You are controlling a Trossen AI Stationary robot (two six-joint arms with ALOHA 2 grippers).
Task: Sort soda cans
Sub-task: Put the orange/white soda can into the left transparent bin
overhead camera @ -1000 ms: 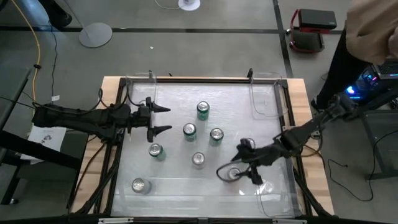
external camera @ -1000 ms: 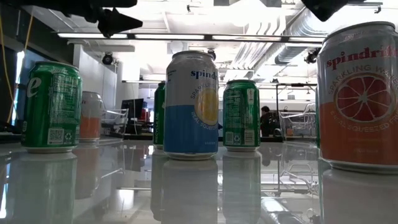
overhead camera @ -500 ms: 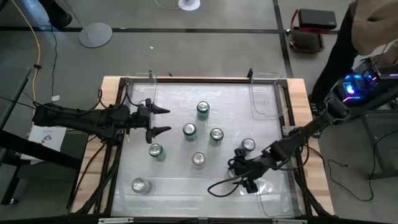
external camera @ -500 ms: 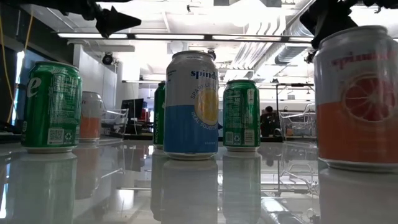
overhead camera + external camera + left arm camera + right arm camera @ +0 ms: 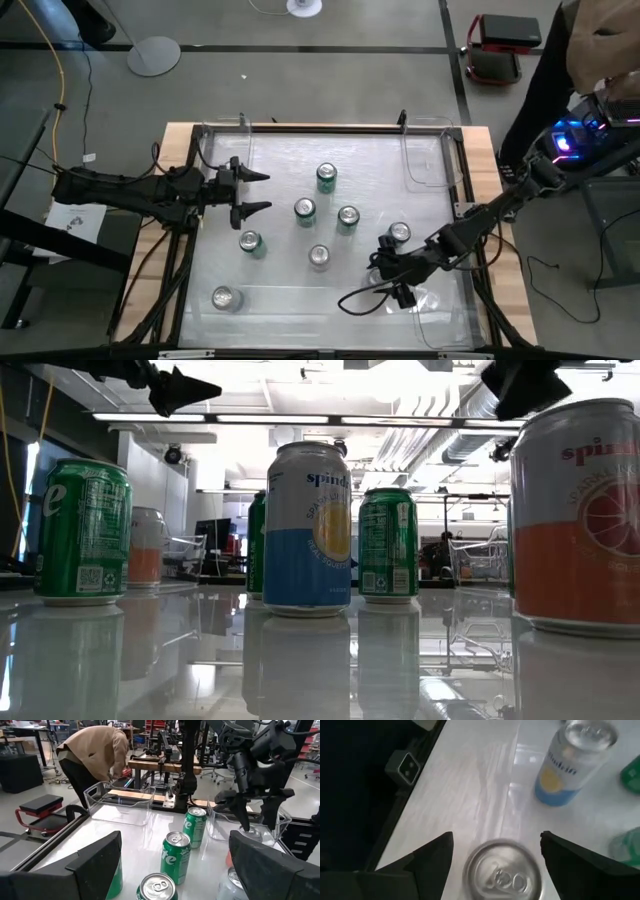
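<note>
Silver-topped soda cans are what I am sorting, and I am reading the table from my left side across. My left gripper (image 5: 258,192) is hovering at the left edge of the cluster with its jaws spread wide and nothing between them. It is sitting where it sat a second ago, so it is simply waiting.

Past it, the cans are standing upright and apart on the glossy table (image 5: 280,160): a lone can (image 5: 226,297) near the front left corner, a green can (image 5: 327,177) farthest back, and four others scattered between them. None of these is shifting.

Over on the right, the change is happening. My right gripper (image 5: 496,835) has been lowering toward the table. That has uncovered a can (image 5: 398,233) my arm was hiding a second ago. I am now hanging right above the orange Spindrift can (image 5: 575,520), jaws open and astride its lid (image 5: 502,870) without pinching it. Its label is showing turned compared with a second ago, so I am judging that I brushed it. Sorting this can is barely starting: I am lined up, but the grip is not yet made.
</note>
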